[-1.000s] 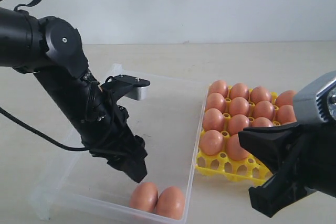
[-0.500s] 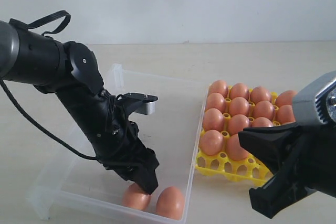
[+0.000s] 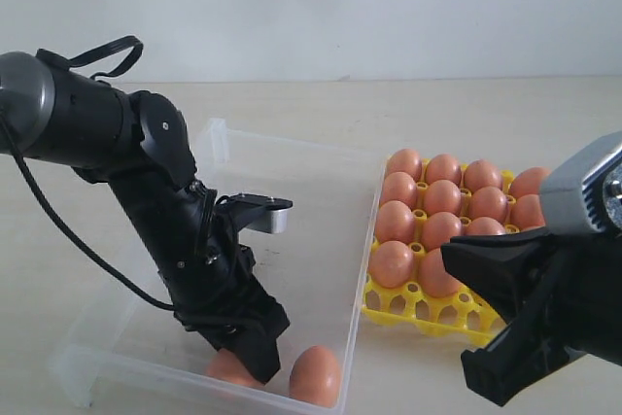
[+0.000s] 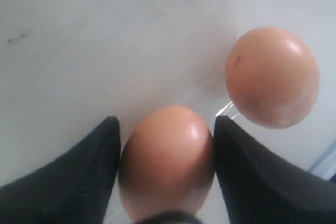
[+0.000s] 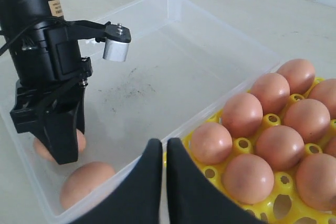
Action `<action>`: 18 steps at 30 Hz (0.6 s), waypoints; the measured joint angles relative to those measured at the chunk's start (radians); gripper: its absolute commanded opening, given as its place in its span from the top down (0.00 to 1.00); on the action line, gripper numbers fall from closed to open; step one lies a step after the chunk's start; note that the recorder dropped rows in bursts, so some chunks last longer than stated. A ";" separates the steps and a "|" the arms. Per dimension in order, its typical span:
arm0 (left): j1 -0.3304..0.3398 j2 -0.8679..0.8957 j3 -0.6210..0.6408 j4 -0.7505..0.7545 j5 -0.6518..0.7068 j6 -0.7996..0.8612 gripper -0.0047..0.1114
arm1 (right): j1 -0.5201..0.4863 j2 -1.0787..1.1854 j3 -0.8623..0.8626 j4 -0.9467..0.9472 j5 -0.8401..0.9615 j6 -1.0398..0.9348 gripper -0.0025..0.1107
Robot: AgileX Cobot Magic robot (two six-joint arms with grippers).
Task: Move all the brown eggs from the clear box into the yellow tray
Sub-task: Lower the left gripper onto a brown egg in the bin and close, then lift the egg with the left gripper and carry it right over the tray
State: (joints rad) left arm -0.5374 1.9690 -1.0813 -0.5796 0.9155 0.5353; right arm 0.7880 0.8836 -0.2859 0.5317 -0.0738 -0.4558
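In the exterior view the left gripper [image 3: 245,371] is down in the near right corner of the box [image 3: 292,148], a shallow tub of clear, hard plastic. It straddles an egg [image 3: 222,368] that seems to rest on the floor. A second egg [image 3: 316,374] lies just beside it, and the others sit in the tray [image 3: 416,313], a bright yellow plastic lattice just beside the box's right wall, with some front cups free. In the left wrist view the two black, finely textured fingers [image 4: 79,182] stand at both flanks of the egg across its narrow waist, but the hand is still closing on it. The shell is smooth, orange-brown and oval. It is probably light, stiff but brittle, and somewhat slippery, so a gentle squeeze at the widest girth should suit it. In the right wrist view the right gripper [image 5: 164,153] hangs over the seam between box and tray, its jaws all but together, holding nothing.
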 measured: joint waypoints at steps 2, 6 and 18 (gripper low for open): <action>0.000 0.002 -0.002 0.000 0.008 0.000 0.61 | 0.000 0.000 0.000 0.000 0.000 -0.002 0.98; 0.000 0.004 -0.002 0.000 0.014 0.000 0.90 | 0.000 0.000 0.000 0.000 0.000 -0.006 0.98; -0.002 0.000 -0.078 0.036 -0.005 0.094 0.93 | 0.000 0.000 0.000 0.000 0.000 -0.015 0.98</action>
State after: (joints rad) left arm -0.5390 1.9693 -1.1594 -0.5439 0.9103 0.6294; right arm 0.7880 0.8836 -0.2859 0.5317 -0.0738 -0.4703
